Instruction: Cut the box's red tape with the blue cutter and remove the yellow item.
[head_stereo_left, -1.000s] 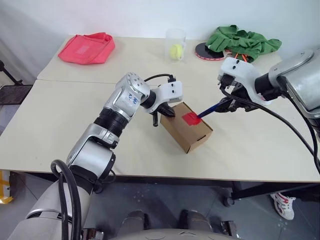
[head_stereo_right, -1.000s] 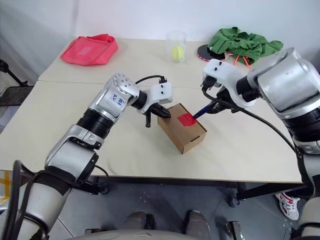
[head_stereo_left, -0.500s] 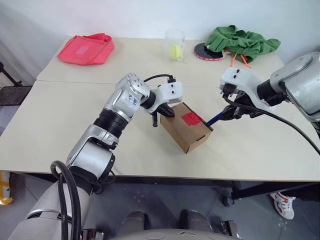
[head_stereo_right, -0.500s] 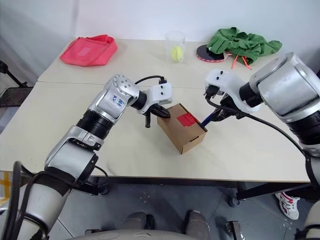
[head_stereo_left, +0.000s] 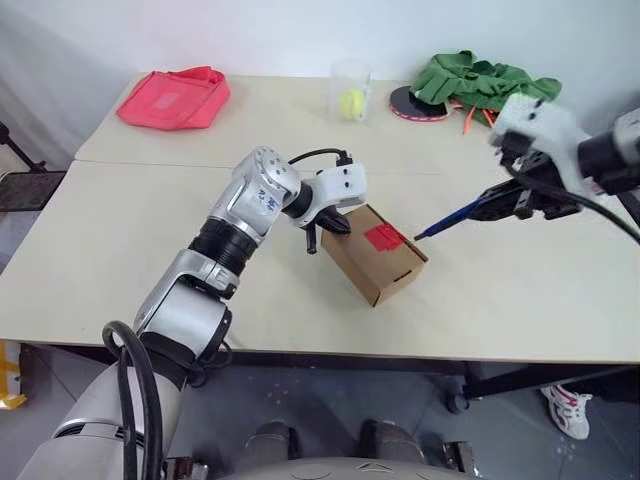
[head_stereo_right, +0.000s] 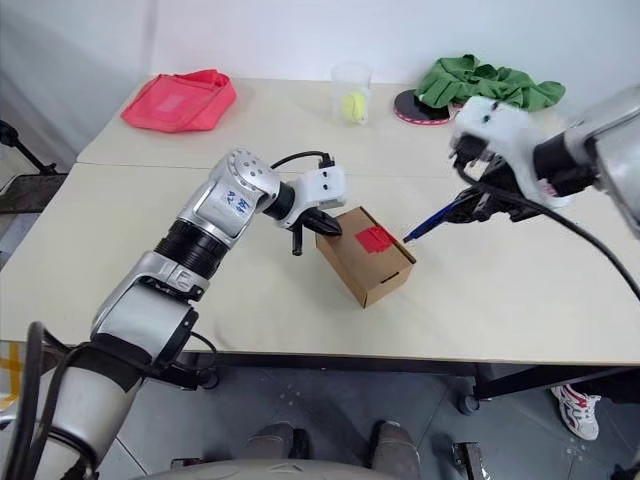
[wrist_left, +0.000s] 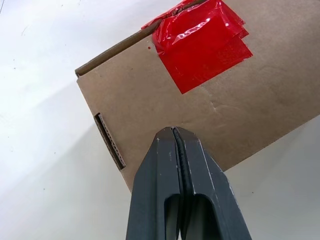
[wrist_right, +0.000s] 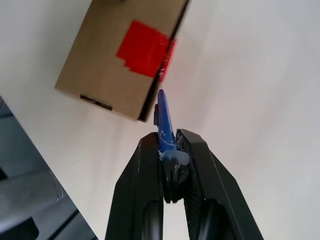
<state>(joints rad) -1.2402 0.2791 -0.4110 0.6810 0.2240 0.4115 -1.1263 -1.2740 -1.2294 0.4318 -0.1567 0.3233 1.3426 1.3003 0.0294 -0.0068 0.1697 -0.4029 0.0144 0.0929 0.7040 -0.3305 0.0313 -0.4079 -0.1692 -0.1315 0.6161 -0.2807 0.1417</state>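
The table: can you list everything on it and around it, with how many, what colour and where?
table: one, cream, carries everything below
box: one, brown cardboard, middle of the table
red tape: one patch, red, on the box's top near its right edge
blue cutter: one, blue, in the air right of the box, tip pointing at the tape, clear of it
cloth bag: one, pink-red, far left
clear cup: one, see-through, far middle
ball: one, yellow-green, in the cup
green cloth: one, green, far right
round disc: one, black with a red rim, partly under the green cloth
left gripper: one, black fingers, shut, tips against the box's left end
right gripper: one, black fingers, shut on the blue cutter
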